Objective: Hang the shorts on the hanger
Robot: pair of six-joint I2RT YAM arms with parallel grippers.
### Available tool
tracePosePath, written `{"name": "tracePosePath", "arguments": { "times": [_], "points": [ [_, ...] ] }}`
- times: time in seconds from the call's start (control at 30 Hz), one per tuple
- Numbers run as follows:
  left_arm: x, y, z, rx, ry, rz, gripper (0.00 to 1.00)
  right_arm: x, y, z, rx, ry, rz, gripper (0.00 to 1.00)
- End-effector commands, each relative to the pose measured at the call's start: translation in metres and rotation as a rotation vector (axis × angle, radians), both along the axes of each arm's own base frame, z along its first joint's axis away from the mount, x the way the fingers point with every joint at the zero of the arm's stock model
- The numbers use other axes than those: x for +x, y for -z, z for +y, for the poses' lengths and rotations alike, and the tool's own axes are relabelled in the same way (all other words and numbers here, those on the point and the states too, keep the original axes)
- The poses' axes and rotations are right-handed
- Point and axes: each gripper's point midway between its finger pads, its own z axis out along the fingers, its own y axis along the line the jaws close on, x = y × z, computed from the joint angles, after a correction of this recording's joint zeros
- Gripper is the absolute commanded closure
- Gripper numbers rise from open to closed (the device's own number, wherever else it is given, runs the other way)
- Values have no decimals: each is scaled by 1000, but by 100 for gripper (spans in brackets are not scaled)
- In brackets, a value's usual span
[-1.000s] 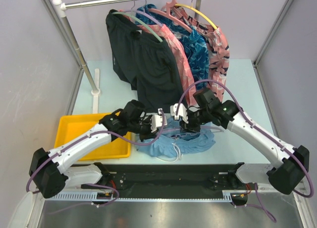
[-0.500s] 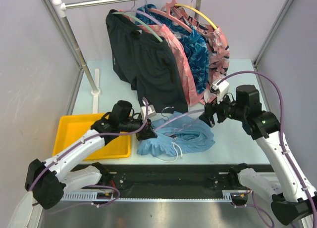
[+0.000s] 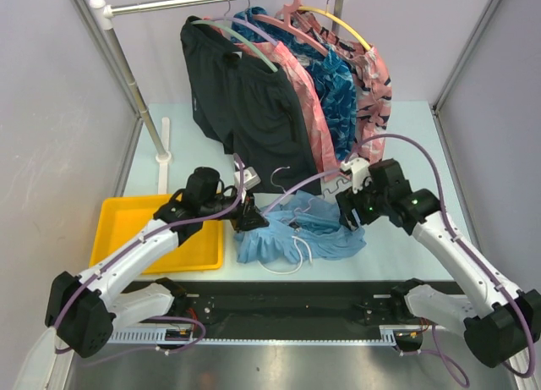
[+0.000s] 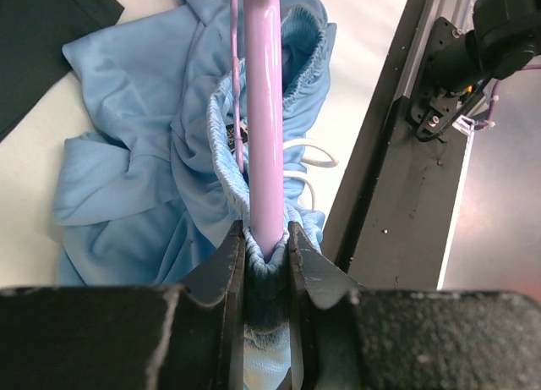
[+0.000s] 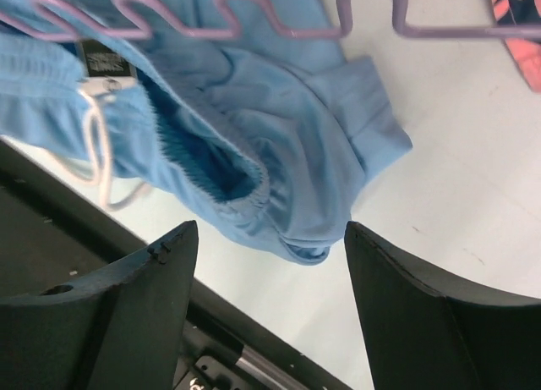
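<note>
The light blue shorts (image 3: 308, 233) lie crumpled on the table near the front edge. The lavender hanger (image 3: 308, 185) slants across them, its hook up. My left gripper (image 3: 250, 215) is shut on the hanger's left end with the shorts' waistband wrapped around it. In the left wrist view the hanger (image 4: 264, 111) runs straight out from the gripper (image 4: 266, 242) over the shorts (image 4: 135, 153). My right gripper (image 3: 348, 205) hovers open above the shorts' right side. In its view the gripper (image 5: 270, 238) frames the shorts (image 5: 296, 111) below the hanger's wavy bar (image 5: 254, 9) and the white drawstring (image 5: 97, 145).
A yellow tray (image 3: 127, 229) sits at the left. Behind, a clothes rack (image 3: 131, 77) carries black shorts (image 3: 254, 111) and patterned garments (image 3: 338, 77) on green and pink hangers. A black rail (image 3: 287, 301) runs along the near edge.
My right gripper opened, pulled away to the right, then came back down over the shorts' right side. My left gripper barely shifted and now grips the hanger end.
</note>
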Motion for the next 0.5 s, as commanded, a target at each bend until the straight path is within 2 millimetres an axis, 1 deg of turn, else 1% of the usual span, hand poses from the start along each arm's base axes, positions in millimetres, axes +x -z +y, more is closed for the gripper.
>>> {"name": "tracePosePath", "arguments": {
  "times": [0.0,0.03,0.07,0.1,0.17,0.2,0.27,0.33,0.37,0.47],
  "points": [
    [8,-20,-4,-69,-30,-46,100,16,8,10,-57,55,-95,27],
    [8,-20,-4,-69,-34,-43,100,17,15,12,-74,60,-85,28],
    [9,-19,-3,-70,-43,-42,100,15,16,17,-64,54,-86,28],
    [9,-18,-3,-71,-51,-30,100,20,13,23,-46,49,-112,29],
    [13,-20,-2,-80,-66,-39,100,18,26,29,-85,23,-103,30],
    [14,-18,-1,-84,-76,-24,100,21,30,31,-90,22,-110,31],
    [18,-20,0,-98,-95,-17,100,19,50,30,-129,9,-81,32],
    [18,-20,1,-106,-102,-14,100,23,57,30,-152,8,-94,32],
    [20,-20,3,-107,-110,-14,100,24,64,30,-172,-2,-80,32],
    [24,-21,7,-113,-133,-21,100,23,78,30,-199,-23,-55,34]
  ]
}}
